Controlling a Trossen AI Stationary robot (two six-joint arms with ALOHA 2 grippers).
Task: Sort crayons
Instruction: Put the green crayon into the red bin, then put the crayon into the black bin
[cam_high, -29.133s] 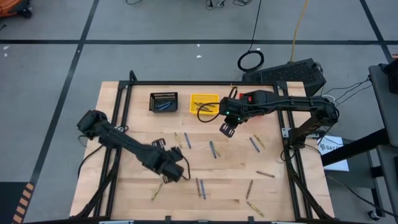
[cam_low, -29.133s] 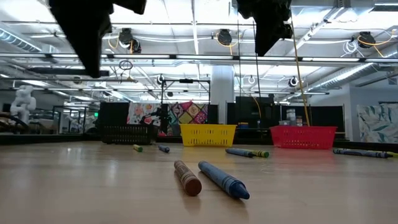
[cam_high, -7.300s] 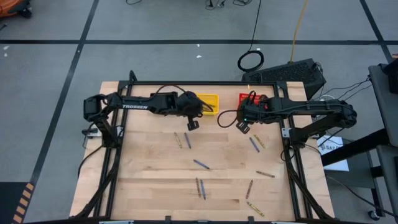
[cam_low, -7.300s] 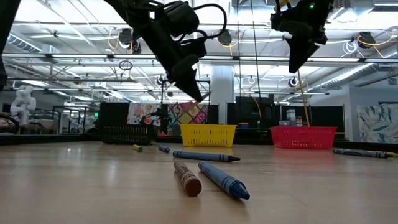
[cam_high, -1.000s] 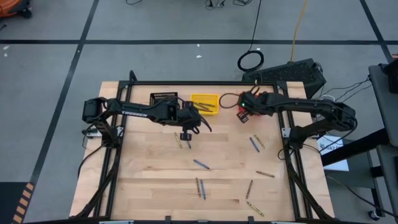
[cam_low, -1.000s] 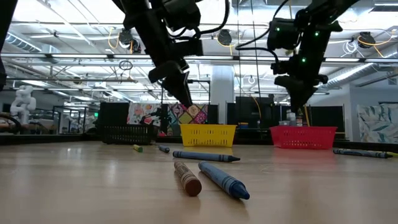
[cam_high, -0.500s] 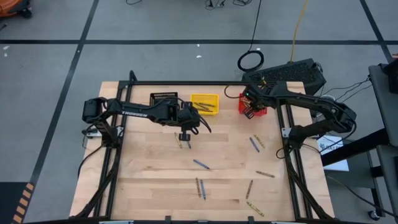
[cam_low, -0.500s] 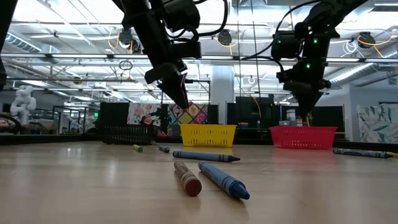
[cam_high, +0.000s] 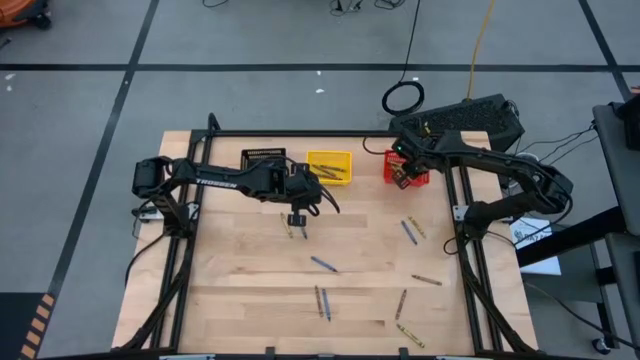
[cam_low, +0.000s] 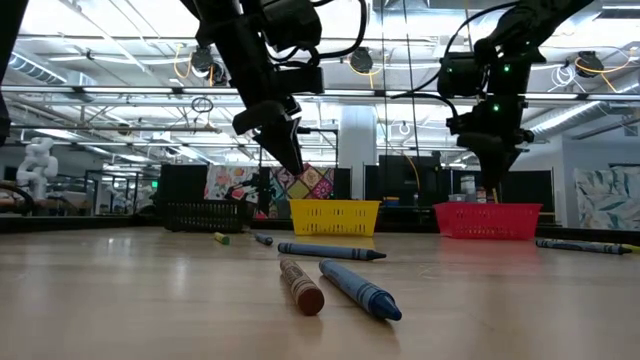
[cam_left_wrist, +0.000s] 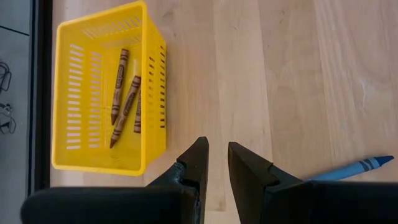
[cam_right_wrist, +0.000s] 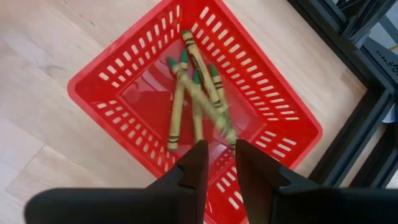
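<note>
Three bins, two arms, loose crayons: entries largest first.
Desk (cam_high: 230, 290): pale wood, dark frame along far edge and sides.
Left arm: reaching across far half of desk; left claw (cam_high: 296, 220) low over far centre, just beside two loose crayons; fingers (cam_left_wrist: 198, 163) slightly apart, nothing between them.
Right arm: reaching in from right side; right claw (cam_high: 401, 178) hovering over red bin; fingers (cam_right_wrist: 194, 163) slightly parted, nothing pinched.
Red bin (cam_right_wrist: 124, 71): far right of desk; several yellow-olive crayons (cam_right_wrist: 176, 112) lying inside, one blurred.
Yellow bin (cam_left_wrist: 143, 87): far centre; three brown crayons (cam_left_wrist: 126, 107) inside.
Black bin (cam_high: 262, 160): far left of centre, partly hidden by left arm; contents cannot tell.
Loose crayons, desk top: blue crayon (cam_high: 322, 264) at centre; pair (cam_high: 410, 230) on right side; others near front edge (cam_high: 321, 301); blue crayon (cam_left_wrist: 351, 170) beside left claw; brown (cam_low: 300, 286) and blue (cam_low: 360, 289) side by side near low camera.
</note>
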